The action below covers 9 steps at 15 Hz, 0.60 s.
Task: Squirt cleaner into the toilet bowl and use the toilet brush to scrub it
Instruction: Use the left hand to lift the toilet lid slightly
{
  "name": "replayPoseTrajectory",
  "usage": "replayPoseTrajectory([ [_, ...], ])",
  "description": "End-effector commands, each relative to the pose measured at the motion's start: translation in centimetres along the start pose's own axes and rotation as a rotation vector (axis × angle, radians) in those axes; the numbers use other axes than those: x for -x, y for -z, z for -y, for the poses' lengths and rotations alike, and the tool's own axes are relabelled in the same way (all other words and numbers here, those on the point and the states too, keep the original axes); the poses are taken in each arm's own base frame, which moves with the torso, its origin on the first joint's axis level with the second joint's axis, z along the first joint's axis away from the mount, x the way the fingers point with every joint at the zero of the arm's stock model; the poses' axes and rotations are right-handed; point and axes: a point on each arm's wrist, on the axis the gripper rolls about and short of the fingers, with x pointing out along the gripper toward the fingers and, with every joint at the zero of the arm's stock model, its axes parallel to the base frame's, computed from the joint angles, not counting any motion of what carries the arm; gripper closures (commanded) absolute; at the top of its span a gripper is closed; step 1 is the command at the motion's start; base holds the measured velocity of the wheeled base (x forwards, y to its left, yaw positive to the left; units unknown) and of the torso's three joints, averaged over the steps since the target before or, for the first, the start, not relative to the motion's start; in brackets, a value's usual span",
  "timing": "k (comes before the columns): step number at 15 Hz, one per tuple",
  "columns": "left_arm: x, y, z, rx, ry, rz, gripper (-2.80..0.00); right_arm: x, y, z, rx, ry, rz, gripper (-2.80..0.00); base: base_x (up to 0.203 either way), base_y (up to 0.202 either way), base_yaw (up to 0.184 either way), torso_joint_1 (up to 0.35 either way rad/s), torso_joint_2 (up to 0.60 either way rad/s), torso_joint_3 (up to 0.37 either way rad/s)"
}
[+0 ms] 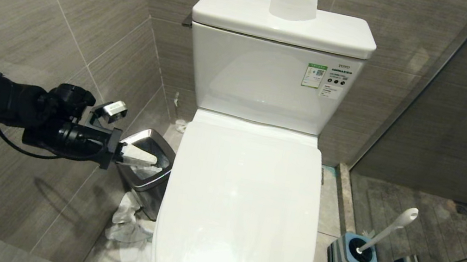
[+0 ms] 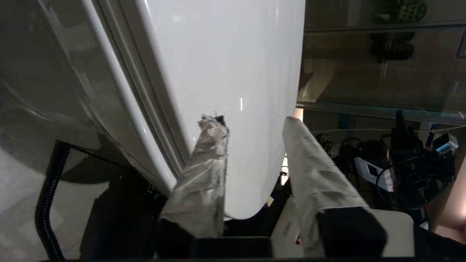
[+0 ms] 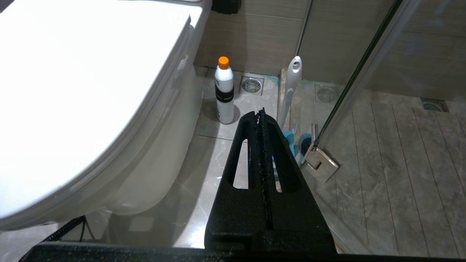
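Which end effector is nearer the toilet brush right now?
Right. The right end effector hangs just short of the toilet brush; the left end effector is across the toilet, by the bin.

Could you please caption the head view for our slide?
Left gripper open beside the closed toilet lid; toilet brush in its holder.

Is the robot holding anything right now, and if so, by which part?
Nothing is held. The left gripper is open beside the closed toilet lid, gripping nothing. The right gripper is shut on nothing.

Bin [image 1: 149, 160] left of the toilet [image 1: 240, 207] — toilet brush [image 1: 388, 230] in its holder [image 1: 354, 255] right.
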Motion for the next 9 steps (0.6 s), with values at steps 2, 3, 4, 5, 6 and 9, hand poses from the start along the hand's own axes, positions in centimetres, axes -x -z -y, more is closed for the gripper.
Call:
replayPoseTrajectory([
  [2,0.0,0.8,-0.6,0.036,0.004,-0.012,-2.80,-0.2,0.7,0.0,0.000,0.000,-0.024,0.00,0.000,0.000,0.000,0.000,0.00,0.000],
  [3,0.1,1.3,-0.8,0.046,0.004,-0.016,-2.80,-0.2,0.7,0.0,0.000,0.001,-0.024,0.00,0.000,0.000,0.000,0.000,0.00,0.000],
  [4,0.2,2.0,-1.0,0.065,0.009,-0.023,-2.80,-0.2,0.7,0.0,0.000,-0.001,-0.024,0.00,0.000,0.000,0.000,0.000,0.00,0.000],
  [5,0.2,2.9,-1.2,0.081,0.021,-0.030,-2.80,-0.2,0.7,0.0,0.000,0.001,-0.024,0.00,0.000,0.000,0.000,0.000,0.00,0.000],
  [6,0.1,3.8,-1.7,0.086,0.032,-0.028,-2.80,-0.2,0.7,0.0,0.000,0.000,-0.024,0.00,0.000,0.000,0.000,0.000,0.00,0.000],
  [9,-0.2,6.1,-2.6,0.040,0.064,0.005,-2.80,-0.2,0.7,0.0,0.000,-0.001,-0.024,0.00,0.000,0.000,0.000,0.000,0.00,0.000],
])
